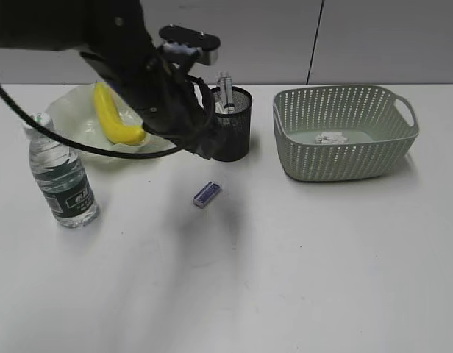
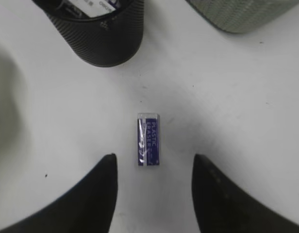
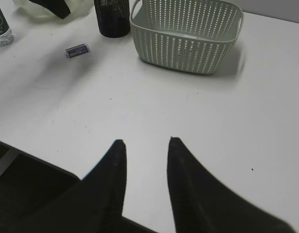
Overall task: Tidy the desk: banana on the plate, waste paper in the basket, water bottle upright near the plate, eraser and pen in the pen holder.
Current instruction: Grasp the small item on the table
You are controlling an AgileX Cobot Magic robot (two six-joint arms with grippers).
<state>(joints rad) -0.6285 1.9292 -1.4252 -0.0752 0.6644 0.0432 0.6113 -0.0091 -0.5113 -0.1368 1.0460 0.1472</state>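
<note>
Where arm crosses, plate half hidden.

I count one banana, one plate, one water bottle, one eraser, one pen holder, one basket, one waste paper.

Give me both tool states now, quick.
Left tool: open, empty, above the eraser.
Right tool: open, empty, over bare desk.
</note>
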